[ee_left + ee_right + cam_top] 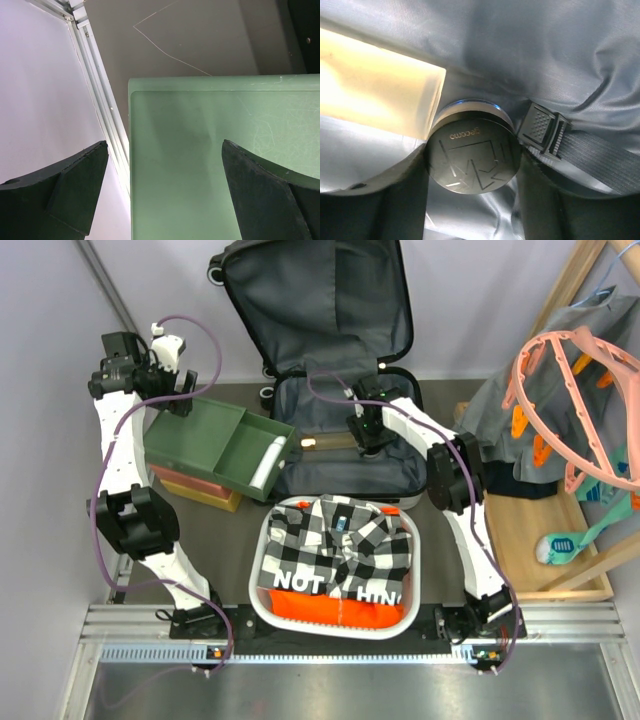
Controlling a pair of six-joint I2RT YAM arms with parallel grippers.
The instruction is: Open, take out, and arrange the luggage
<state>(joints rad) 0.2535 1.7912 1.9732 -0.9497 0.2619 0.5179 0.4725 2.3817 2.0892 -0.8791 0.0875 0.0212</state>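
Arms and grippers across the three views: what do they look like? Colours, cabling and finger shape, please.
The left arm and right arm both have white link shells with bulky black joint housings and black bases. A purple cable loops along each arm. In the wrist views, the left fingers and right fingers are matt black. The left ones taper to blunt tips.

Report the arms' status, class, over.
Left jaws wide open above green box. Right jaws astride bottle cap in open luggage, grip unclear. Strap buckle beside cap.
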